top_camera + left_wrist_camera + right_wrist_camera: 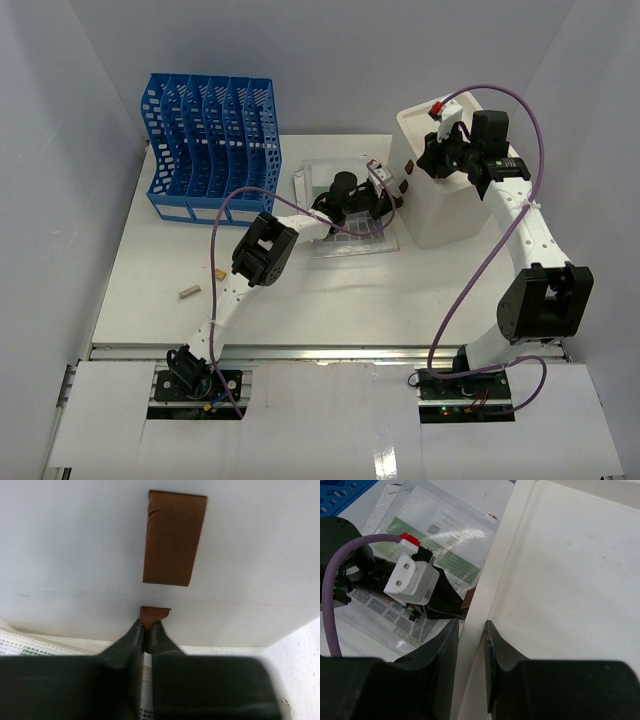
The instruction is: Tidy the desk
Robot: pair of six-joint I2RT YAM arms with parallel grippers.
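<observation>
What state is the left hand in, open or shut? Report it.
Shut: the left hand pinches the lower brown tab on the cabinet front, its fingers closed against the tab's sides.

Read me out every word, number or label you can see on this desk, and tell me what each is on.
Printed sheets in the clear sleeve: rows of print and green bands, too small to read.
Brown tabs on the cream cabinet: blank.
Blue file rack: no lettering visible.
No text is legible anywhere.
</observation>
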